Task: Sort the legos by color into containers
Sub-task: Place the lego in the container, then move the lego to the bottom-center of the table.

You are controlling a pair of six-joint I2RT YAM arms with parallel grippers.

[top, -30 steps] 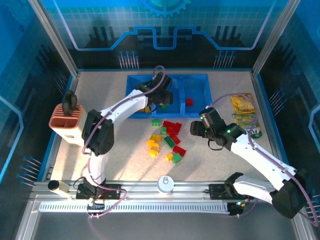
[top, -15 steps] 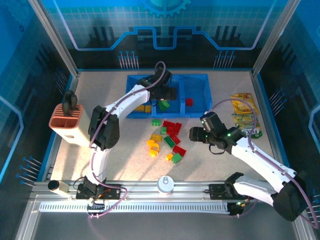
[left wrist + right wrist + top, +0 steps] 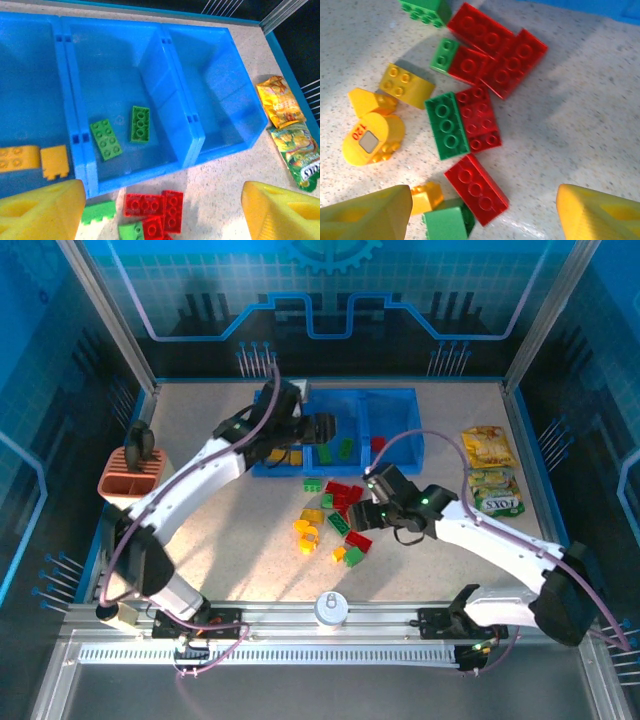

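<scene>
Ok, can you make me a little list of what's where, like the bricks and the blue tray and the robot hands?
Left hand: open, holding nothing, above the tray
Right hand: open, holding nothing, above the loose pile
Blue tray: three compartments side by side
Middle compartment: two green bricks, lying flat, not touching
Compartment on its left in the picture: yellow bricks
Loose pile: red, green and yellow bricks on the table, in front of the tray
Snack packets: on the table, right of the tray
</scene>
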